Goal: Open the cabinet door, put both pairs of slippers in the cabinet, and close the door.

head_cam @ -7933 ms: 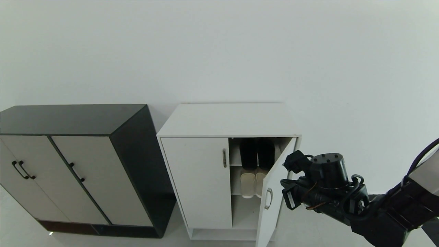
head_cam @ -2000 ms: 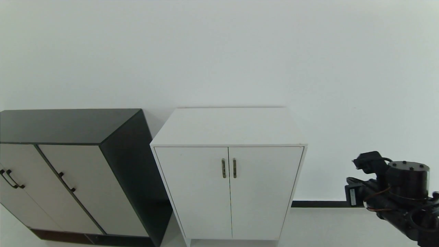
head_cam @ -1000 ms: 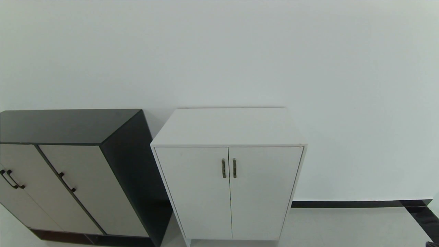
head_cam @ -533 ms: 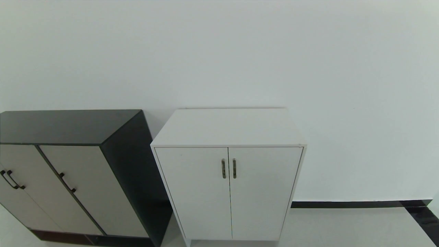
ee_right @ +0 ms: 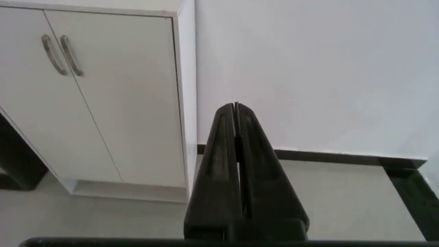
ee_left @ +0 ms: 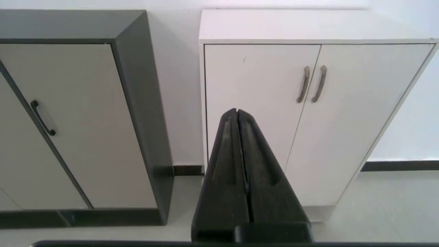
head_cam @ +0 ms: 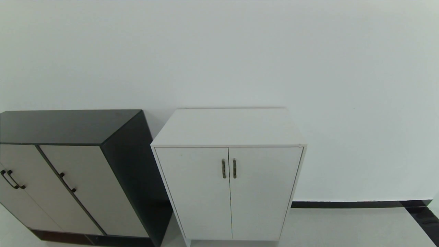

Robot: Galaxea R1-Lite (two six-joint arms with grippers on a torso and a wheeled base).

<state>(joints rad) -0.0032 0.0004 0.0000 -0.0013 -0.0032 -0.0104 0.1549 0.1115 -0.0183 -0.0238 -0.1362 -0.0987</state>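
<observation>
White cabinet (head_cam: 228,127), doors (head_cam: 264,192) shut, black-framed cabinet (head_cam: 127,171) just beside, white wall (head_cam: 219,51) behind

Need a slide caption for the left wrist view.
Left tool, shut, facing the closed white cabinet, with a black cabinet beside it.

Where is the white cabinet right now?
In the head view's centre, the white cabinet stands against the wall, both doors shut, with the black cabinet close on its left.
</observation>
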